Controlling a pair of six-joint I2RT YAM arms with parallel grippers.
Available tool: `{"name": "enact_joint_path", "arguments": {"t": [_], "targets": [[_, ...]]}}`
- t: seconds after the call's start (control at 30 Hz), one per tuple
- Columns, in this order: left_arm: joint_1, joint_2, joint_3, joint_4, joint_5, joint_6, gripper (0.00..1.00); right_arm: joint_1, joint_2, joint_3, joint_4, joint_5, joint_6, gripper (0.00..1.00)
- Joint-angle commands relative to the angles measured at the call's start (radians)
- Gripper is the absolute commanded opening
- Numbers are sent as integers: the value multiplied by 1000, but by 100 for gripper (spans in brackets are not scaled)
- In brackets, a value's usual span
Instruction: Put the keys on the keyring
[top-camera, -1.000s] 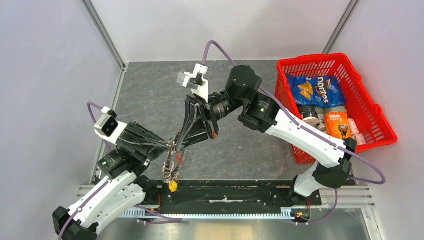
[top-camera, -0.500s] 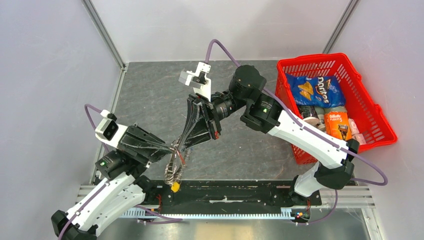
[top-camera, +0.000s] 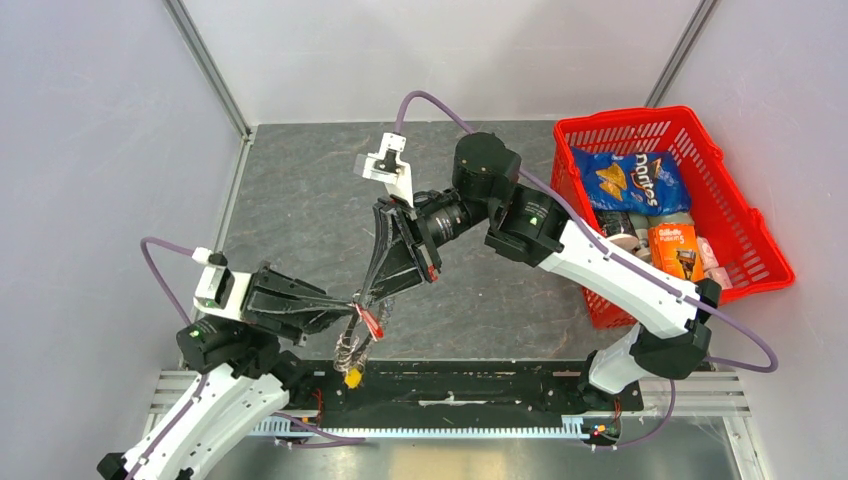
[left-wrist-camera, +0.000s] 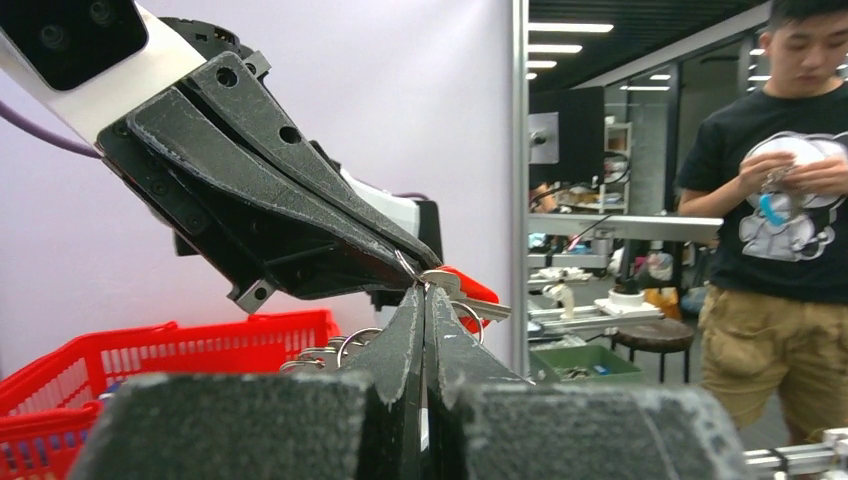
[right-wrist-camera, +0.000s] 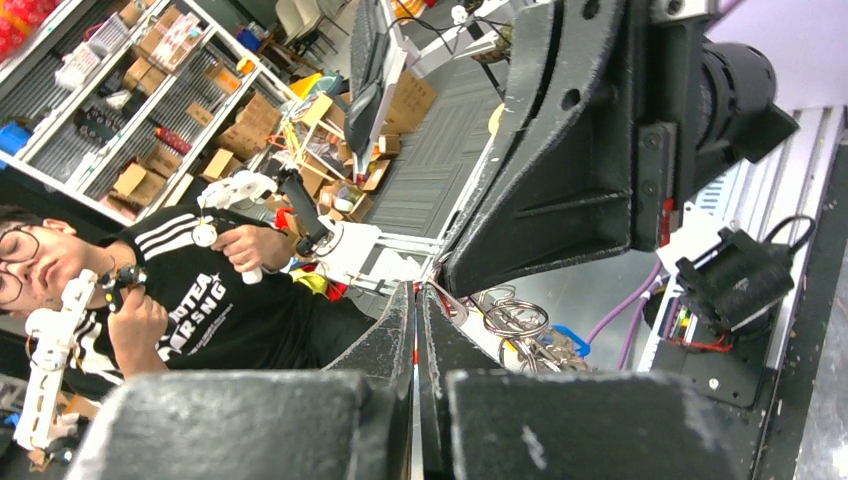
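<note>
- Well, both arms reach in over the near edge of the grey table (top-camera: 290, 200), and their tips meet almost point to point.
- The left gripper (top-camera: 352, 304) comes in from the left with its fingers clenched tight together.
- The right gripper (top-camera: 377, 298) slants down from behind, clenched just as tight.
- The keys (top-camera: 348, 347) hang in a small silver bunch right under that meeting point, above the black base rail.
- A red tag (top-camera: 372, 320) sits just below the right tips, and a yellow tag (top-camera: 349, 375) dangles lowest.
- The keyring (right-wrist-camera: 514, 320) shows as thin wire loops beside the pinched tips.
- Both grippers nip into the bunch, but I cannot tell which piece each holds.
- A red basket (top-camera: 640, 115) of groceries stands well apart at the right.
</note>
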Motion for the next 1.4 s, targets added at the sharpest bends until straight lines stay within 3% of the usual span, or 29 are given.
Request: {"name": "enact_joint_path", "arguments": {"t": [0.0,0.17,0.4,0.53,1.07,1.37], "targets": [[0,-27,7,-297,19,208,2,13,-28,44,-82,129,-38,0],[0,-103,28,-520,-24,347,6,15,-37,34,-116,181,-37,0],[0,-180,-7,-599,-49,376,35,14,-58,44,-232,276,-87,0],[0,-230,-33,-606,-62,369,44,14,-69,42,-272,292,-103,0],[-1,-381,-48,-689,-97,366,52,12,-136,22,-392,367,-149,0],[0,-337,-78,-612,-116,373,50,12,-150,24,-410,362,-129,0]]}}
